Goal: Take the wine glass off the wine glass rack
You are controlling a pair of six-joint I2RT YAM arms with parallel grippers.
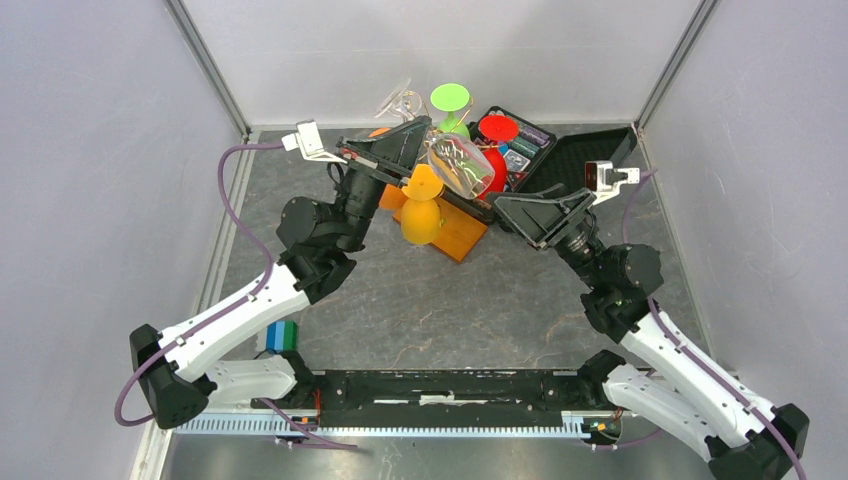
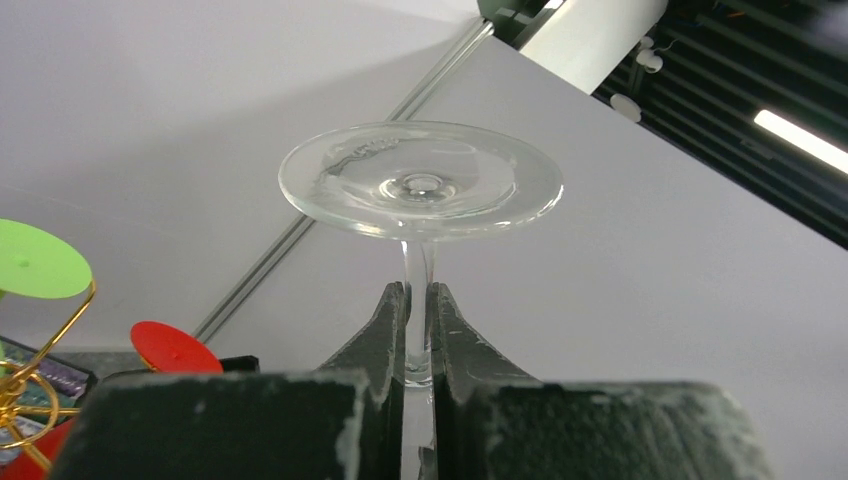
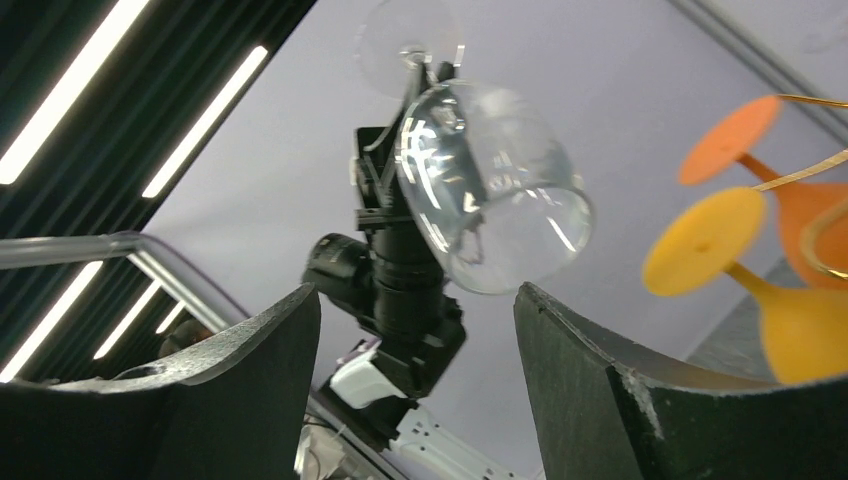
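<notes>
My left gripper (image 1: pixel 426 124) is shut on the stem of a clear wine glass (image 1: pixel 460 165) and holds it tilted in the air over the rack. In the left wrist view the fingers (image 2: pixel 390 330) pinch the stem below the round foot (image 2: pixel 420 185). The rack's orange-brown wooden base (image 1: pixel 460 238) lies under it, and its gold wire (image 2: pixel 30 392) shows at the left. My right gripper (image 1: pixel 510 210) is open and empty just right of the glass bowl (image 3: pixel 490 190), which hangs above and between its fingertips (image 3: pixel 290 310).
Orange (image 1: pixel 424 214), green (image 1: pixel 450 98) and red (image 1: pixel 497 128) glasses hang on the rack. An open black case (image 1: pixel 575 160) with coloured contents lies at the back right. The grey enclosure walls stand close behind. A small blue-green block (image 1: pixel 283 335) sits near the left arm.
</notes>
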